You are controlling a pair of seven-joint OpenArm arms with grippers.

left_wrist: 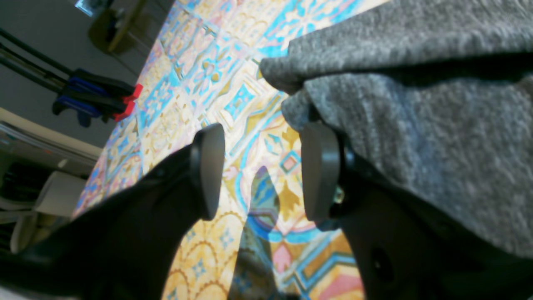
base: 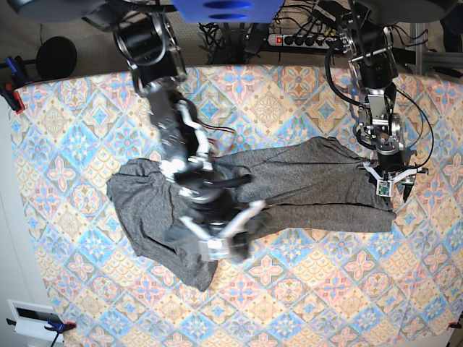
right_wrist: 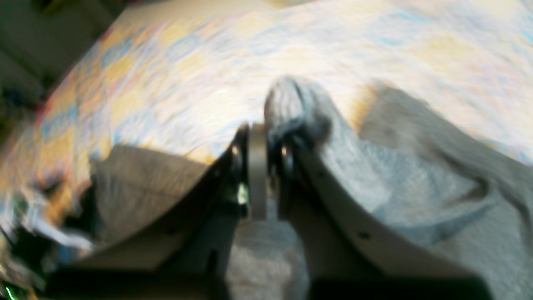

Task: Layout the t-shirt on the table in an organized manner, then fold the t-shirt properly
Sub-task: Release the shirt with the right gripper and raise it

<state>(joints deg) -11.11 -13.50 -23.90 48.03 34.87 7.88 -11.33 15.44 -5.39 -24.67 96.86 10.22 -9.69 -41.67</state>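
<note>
Gripping a fold of the t-shirt (base: 304, 184) mid-table (base: 72, 101): right gripper (right_wrist: 266, 137), clamped. Left gripper (left_wrist: 260, 166) agape beside the hem, empty. Risk: one-sided pull bunching the cloth.

clamps (left_wrist: 100, 98): blue-black, red tips, at cloth's edge | power strip (base: 300, 40): behind, cables plugged in

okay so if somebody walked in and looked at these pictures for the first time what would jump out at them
First the loud tablecloth of blue, pink and cream diamond tiles covering the whole table, with a heather dark-grey knit t-shirt sprawled, rumpled, across its middle. Next the two black robot arms reaching in from the far edge: the right gripper is shut on a bunch of the shirt near its middle, while the left gripper stands open at the shirt's edge, gripping nothing.
</note>
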